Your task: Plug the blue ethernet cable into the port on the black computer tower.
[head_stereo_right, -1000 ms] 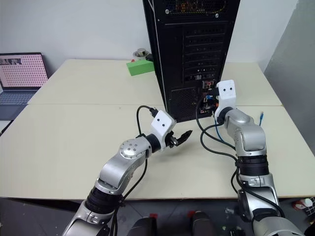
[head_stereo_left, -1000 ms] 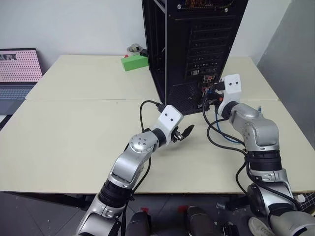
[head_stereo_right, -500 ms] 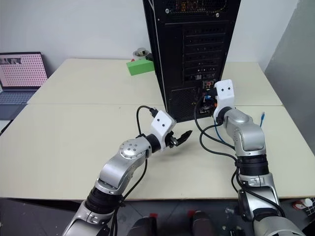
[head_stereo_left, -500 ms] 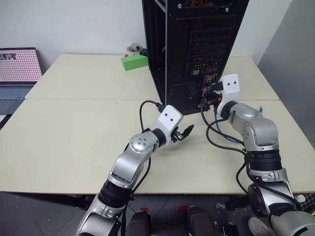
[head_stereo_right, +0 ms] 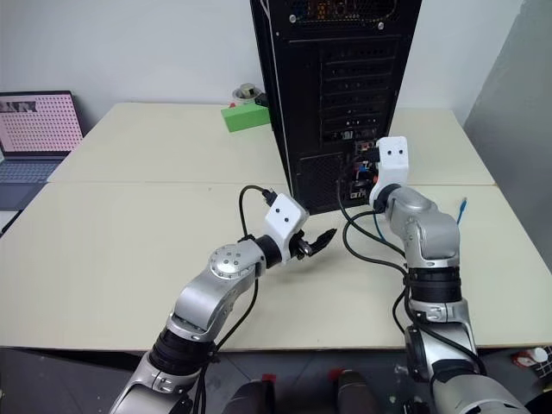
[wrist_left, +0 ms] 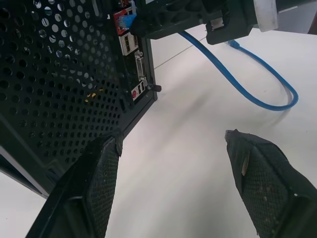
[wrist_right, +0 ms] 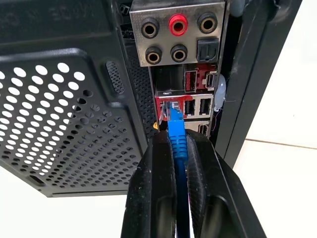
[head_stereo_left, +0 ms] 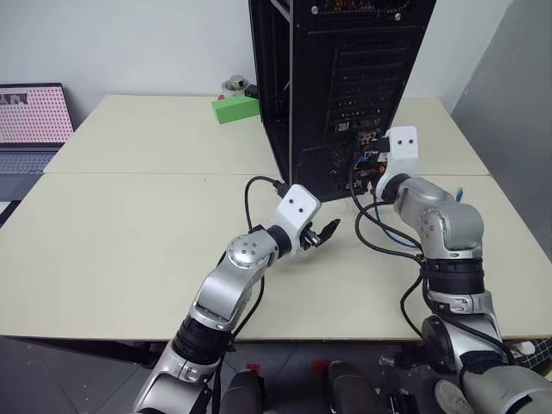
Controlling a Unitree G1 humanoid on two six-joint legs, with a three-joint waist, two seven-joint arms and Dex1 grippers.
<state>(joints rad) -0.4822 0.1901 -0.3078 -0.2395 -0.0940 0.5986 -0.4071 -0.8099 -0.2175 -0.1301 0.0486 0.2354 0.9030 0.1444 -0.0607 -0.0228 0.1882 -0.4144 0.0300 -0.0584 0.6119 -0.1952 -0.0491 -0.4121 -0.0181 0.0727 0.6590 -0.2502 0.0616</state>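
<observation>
Holding the blue ethernet cable (wrist_right: 177, 141) just behind its plug, your right gripper (wrist_right: 179, 163) has both fingers clamped on the cord, right of centre in the head view, at the rear of the black computer tower (head_stereo_left: 341, 78). In the right wrist view the plug tip sits at the mouth of the port (wrist_right: 170, 106), a dark socket in the red-framed connector block below the round audio jacks; full seating cannot be confirmed from here.

Your left gripper (head_stereo_left: 321, 231) hangs with fingers spread wide and empty, centre frame, just in front of the tower's lower corner.

Risks, as judged:
- Plug slightly tilted against the socket: pushing now could jam it on the rim or skid it onto the neighbouring red sockets.
- Grip sits on the flexible boot, so a hard push may buckle the cord rather than drive the plug.
- Slack loop (wrist_left: 267, 96) on the table (head_stereo_left: 129, 241) may drag sideways.

Long axis of the plug runs along your fingers, tip pointing into the rear panel, cord trailing back toward the wrist.
</observation>
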